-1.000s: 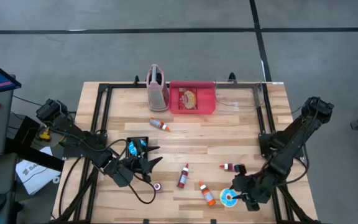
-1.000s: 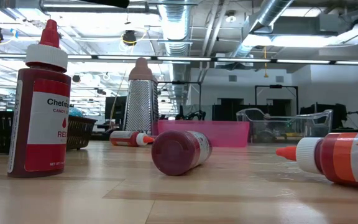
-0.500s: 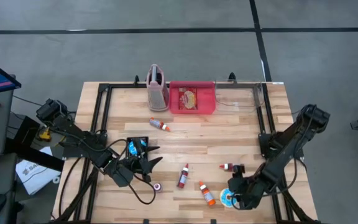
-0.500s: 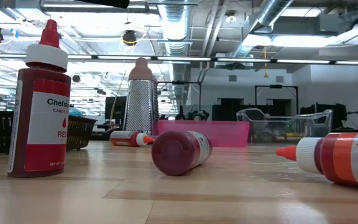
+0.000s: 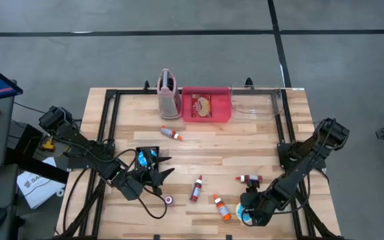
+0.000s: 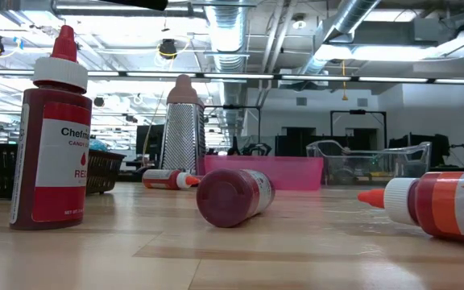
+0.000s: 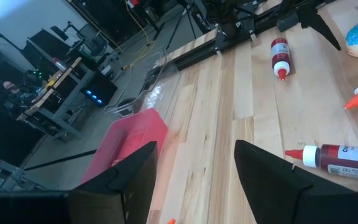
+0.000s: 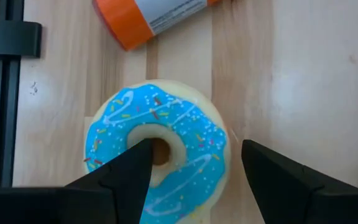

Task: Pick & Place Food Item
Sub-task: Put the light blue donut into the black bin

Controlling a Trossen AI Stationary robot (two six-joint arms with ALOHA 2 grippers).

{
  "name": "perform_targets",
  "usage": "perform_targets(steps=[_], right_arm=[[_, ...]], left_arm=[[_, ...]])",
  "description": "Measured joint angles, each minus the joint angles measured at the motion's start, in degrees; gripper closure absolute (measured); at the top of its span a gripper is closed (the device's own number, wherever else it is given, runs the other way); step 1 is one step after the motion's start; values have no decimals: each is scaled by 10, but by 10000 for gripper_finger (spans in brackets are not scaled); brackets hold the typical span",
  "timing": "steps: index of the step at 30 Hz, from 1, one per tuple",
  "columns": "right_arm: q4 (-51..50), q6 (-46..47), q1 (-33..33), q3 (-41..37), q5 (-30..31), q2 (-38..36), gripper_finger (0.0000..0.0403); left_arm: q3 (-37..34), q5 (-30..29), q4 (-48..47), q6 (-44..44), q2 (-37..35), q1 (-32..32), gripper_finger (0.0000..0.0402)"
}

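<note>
One blue-iced donut (image 8: 157, 149) lies below the right gripper (image 8: 191, 163), jaws spread wide and empty. Likely soft, light, crushable; grip gently across the ring's outer edges.

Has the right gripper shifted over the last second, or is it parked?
Yes. In the high view the right gripper has come down, now covering most of the blue donut, open.
</note>
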Motion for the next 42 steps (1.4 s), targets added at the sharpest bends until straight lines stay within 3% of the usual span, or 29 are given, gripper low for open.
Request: perform_targets(steps=[17, 31, 37, 42], right_arm=[[2, 8, -24, 2, 0, 19, 167], [12, 8, -28, 2, 2, 19, 292], [42, -9, -30, 5, 19, 18, 304], [-8, -40, -39, 46, 27, 18, 305]], left_arm=[[0, 0, 2, 0, 0, 0, 193], [0, 0, 2, 0, 0, 0, 193], [0, 0, 2, 0, 0, 0, 193], [0, -19, 2, 0, 0, 0, 193]])
